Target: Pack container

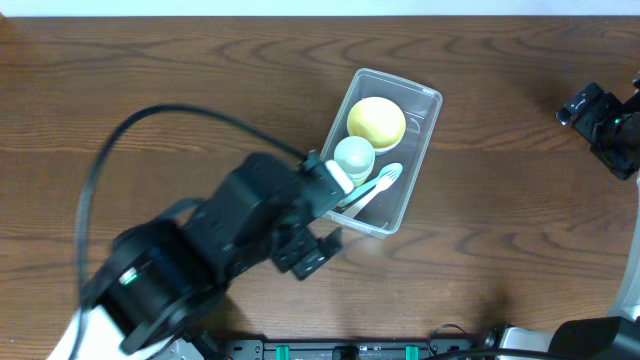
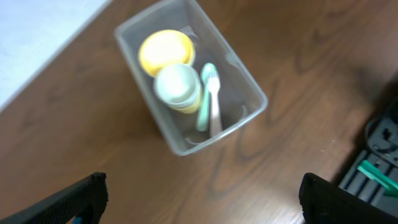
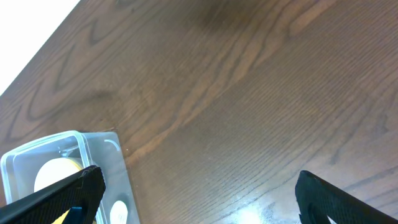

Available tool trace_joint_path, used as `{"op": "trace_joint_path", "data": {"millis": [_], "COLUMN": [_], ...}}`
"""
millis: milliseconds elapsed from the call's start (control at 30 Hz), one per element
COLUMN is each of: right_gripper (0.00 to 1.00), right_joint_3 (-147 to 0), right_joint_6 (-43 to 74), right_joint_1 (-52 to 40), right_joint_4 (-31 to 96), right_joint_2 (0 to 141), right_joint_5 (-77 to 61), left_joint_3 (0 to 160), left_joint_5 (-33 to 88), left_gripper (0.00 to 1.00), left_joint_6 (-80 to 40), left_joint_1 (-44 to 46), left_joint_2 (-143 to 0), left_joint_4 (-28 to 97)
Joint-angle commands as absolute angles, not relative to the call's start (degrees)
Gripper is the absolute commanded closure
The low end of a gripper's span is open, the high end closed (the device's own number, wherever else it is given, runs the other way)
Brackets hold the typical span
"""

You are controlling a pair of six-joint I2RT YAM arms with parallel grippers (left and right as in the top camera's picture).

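Observation:
The clear plastic container (image 1: 415, 150) stands right of the table's middle. It holds a yellow bowl (image 1: 376, 120), a pale green cup (image 1: 354, 156) and mint and white utensils (image 1: 378, 185). My left gripper (image 1: 322, 222) hovers by the container's near end, open and empty. The left wrist view shows its fingers (image 2: 202, 199) spread wide over bare wood, with the container (image 2: 249, 87), bowl (image 2: 165, 50), cup (image 2: 177, 84) and utensils (image 2: 208, 96) ahead. My right gripper (image 1: 590, 110) is at the far right edge, open and empty (image 3: 199, 196), with the container (image 3: 68, 146) at its lower left.
The dark wooden table (image 1: 150, 80) surrounds the container. A pale surface lies beyond the table's far edge (image 3: 31, 37). Black equipment sits off the table's front edge (image 2: 379, 155).

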State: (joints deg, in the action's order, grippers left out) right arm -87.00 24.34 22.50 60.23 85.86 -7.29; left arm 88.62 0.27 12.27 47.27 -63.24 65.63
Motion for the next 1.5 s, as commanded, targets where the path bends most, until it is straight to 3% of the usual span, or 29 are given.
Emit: {"op": "trace_joint_path", "data": {"millis": [0, 433, 667, 800, 1000, 1200, 1467], "right_gripper": [0.01, 0.01, 0.01, 0.01, 0.01, 0.01, 0.01], "right_joint_3": [-87.2, -87.2, -87.2, -87.2, -87.2, -87.2, -87.2], "right_joint_6": [24.1, 24.1, 24.1, 24.1, 24.1, 24.1, 24.1], "right_joint_1": [22.9, 22.9, 22.9, 22.9, 22.9, 22.9, 22.9], "right_joint_4": [60.3, 60.3, 60.2, 60.2, 60.2, 60.2, 60.3], "right_joint_2": [85.6, 85.6, 85.6, 85.6, 85.6, 85.6, 85.6], "right_joint_5": [-7.3, -7.3, -7.3, -7.3, -7.3, -7.3, -7.3], "left_joint_3": [88.8, 88.3, 82.2, 74.5, 59.0, 42.6, 28.5], "left_joint_5": [-5.7, -10.2, -6.9, -3.6, -0.8, 2.3, 2.8], "left_gripper": [0.02, 0.02, 0.02, 0.02, 0.02, 0.02, 0.02], "left_joint_6": [13.8, 9.7, 8.1, 8.1, 8.1, 8.0, 8.0], "left_joint_1": [47.1, 46.5, 32.7, 22.2, 13.4, 9.8, 8.4], "left_joint_2": [-58.3, -44.2, -40.9, -38.0, -29.9, -19.4, -8.0], "left_joint_4": [66.0, 70.7, 69.9, 65.3, 53.8, 45.9, 44.4]}}
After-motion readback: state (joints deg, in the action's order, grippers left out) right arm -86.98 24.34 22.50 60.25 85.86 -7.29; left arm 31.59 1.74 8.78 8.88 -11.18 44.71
